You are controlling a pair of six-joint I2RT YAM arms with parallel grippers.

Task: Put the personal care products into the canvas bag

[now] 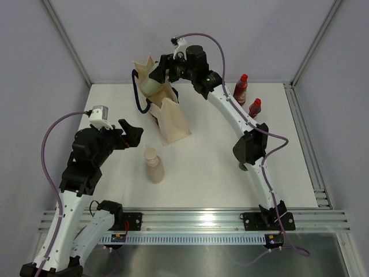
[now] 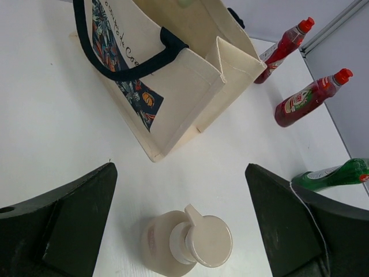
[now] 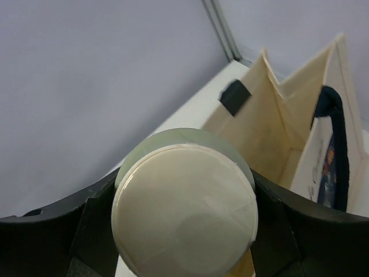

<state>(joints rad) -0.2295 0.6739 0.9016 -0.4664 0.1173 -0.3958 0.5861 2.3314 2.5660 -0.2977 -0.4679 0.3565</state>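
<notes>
A smooth round green bottle is clamped by the right gripper over the cloth canvas bag. Near the bag, a pink bottle, maybe upright, is faced by the wide-apart left gripper.

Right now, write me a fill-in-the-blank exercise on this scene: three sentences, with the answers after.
1. The right gripper is shut on the ____, up at the canvas bag's open top.
2. The left gripper is ____, near the pinkish-beige bottle standing on the table.
3. ____ red bottles sit at the table's far right.

Missing: sage-green bottle; open; Two.
</notes>
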